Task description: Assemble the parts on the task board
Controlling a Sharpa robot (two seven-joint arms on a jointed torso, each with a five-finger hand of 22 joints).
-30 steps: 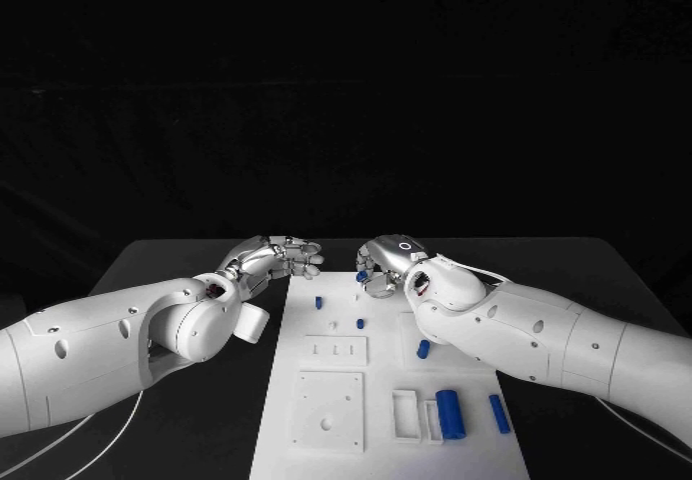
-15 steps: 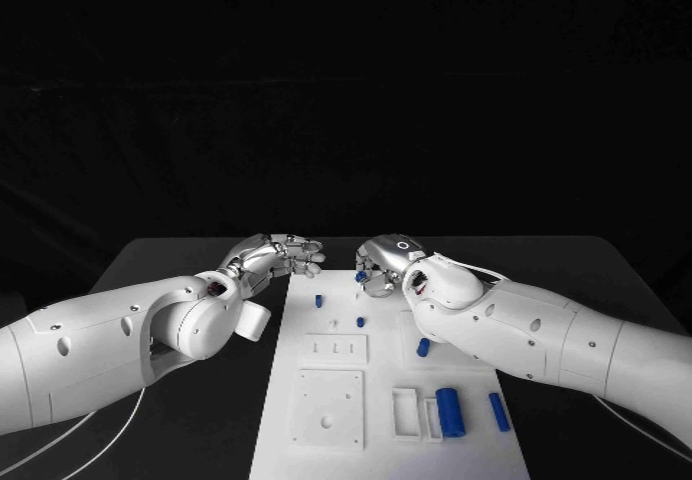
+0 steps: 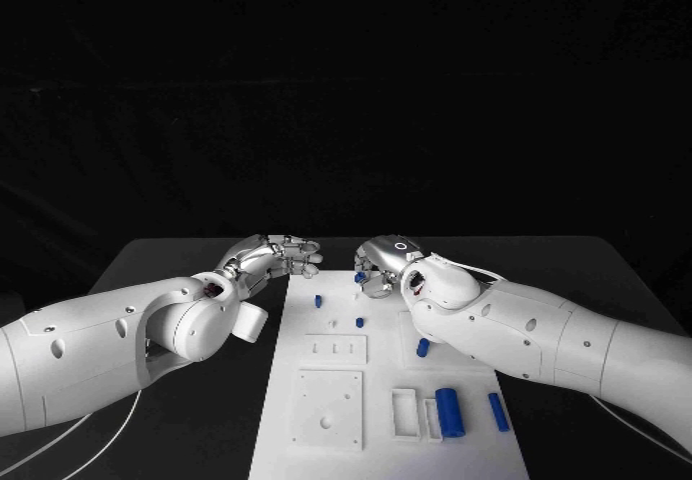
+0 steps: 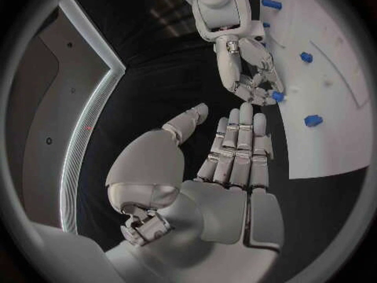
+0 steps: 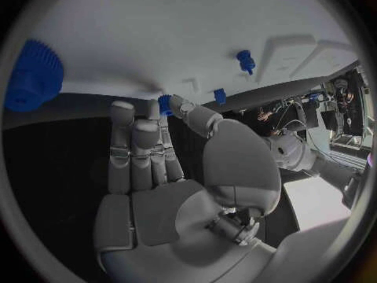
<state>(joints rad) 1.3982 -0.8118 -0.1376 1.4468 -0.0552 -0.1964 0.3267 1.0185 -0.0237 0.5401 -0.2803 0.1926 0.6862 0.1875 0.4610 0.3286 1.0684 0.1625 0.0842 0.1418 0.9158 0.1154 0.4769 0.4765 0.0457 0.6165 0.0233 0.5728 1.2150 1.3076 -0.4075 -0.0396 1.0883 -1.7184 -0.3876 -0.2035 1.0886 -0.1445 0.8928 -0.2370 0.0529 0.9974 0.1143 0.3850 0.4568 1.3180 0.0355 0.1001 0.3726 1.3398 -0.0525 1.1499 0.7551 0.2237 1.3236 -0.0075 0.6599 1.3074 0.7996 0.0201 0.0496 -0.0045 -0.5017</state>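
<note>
Right robot hand (image 3: 381,266): I pinch a small blue part (image 3: 359,277) at my fingertips above the task board's (image 3: 329,300) far end.
Left robot hand (image 3: 278,256): empty, fingers straight and apart, beside the board.

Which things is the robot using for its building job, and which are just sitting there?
For the job:
- task board
- small blue part pinched by the right hand
- blue parts lying or standing on the board, like the long one

Just there:
- black table
- left hand, holding nothing
</note>
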